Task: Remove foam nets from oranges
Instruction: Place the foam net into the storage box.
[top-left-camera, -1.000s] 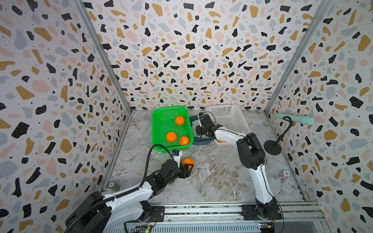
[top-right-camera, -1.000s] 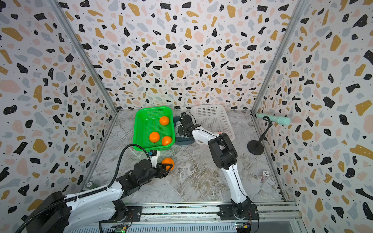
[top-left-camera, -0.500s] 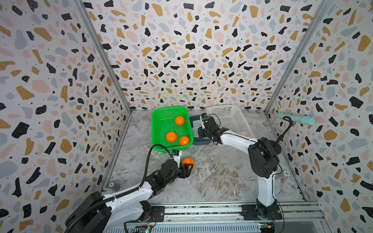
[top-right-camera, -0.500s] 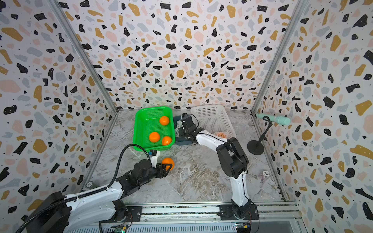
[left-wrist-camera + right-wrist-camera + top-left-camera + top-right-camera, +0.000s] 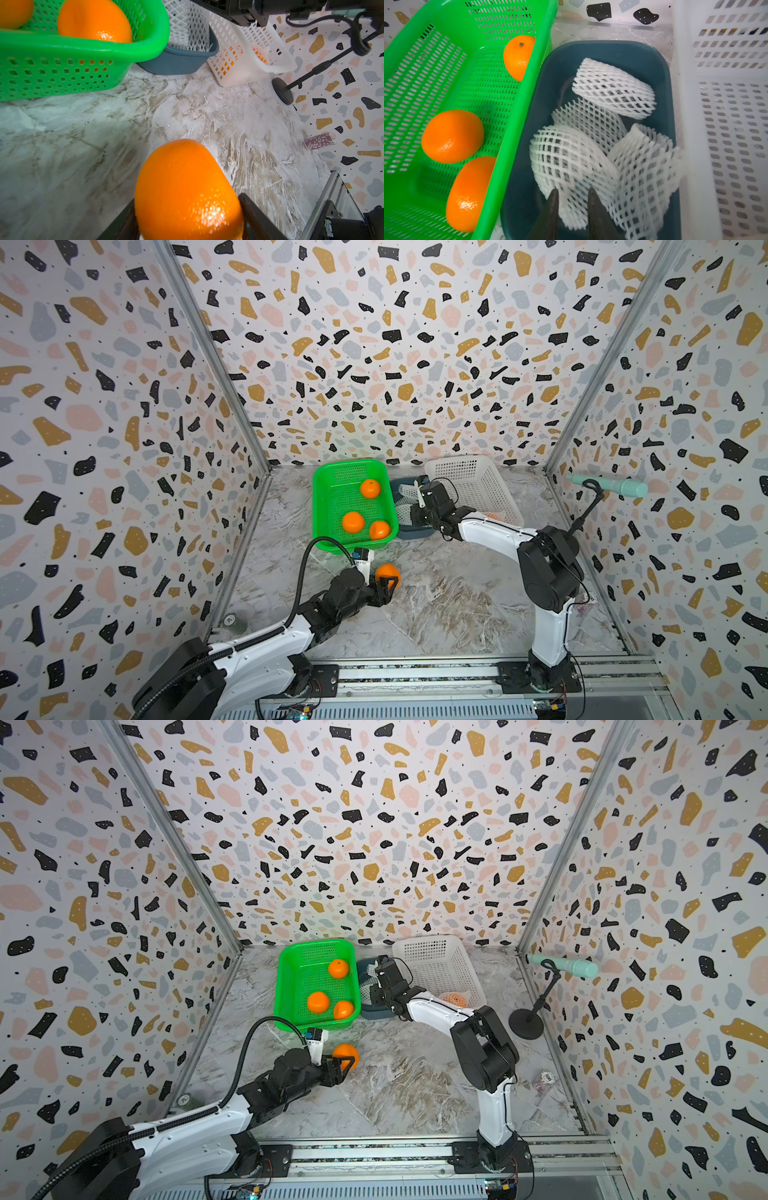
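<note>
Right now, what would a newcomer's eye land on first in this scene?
The bright green basket at the back holds three bare oranges. Nearer the robot, the left end effector grips a fourth orange. Beside the basket, the right end effector hangs over a blue tub of white foam nets.
</note>
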Controlling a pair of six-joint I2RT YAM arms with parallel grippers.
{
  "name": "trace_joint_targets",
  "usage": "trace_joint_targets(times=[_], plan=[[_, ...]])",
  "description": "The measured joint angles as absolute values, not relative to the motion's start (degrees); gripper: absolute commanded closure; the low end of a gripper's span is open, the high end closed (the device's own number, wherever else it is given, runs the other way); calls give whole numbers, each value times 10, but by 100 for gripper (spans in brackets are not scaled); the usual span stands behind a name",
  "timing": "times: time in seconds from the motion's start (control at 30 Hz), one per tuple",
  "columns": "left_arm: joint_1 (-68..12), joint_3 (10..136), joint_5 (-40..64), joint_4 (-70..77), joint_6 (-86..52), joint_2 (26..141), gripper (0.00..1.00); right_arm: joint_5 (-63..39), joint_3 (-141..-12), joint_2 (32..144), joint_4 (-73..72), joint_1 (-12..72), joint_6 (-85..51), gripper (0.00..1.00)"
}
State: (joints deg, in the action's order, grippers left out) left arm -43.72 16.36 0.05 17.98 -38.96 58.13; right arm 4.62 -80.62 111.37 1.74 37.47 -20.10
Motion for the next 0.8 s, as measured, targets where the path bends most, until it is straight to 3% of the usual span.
trace_joint_targets(times=[0.47, 0.8], plan=[[-437, 164, 1, 180, -390, 576, 29, 6, -964, 1194, 49, 376, -174, 76], [-437, 164, 0, 174, -390, 561, 29, 7, -951, 1241, 70, 375, -174, 77]])
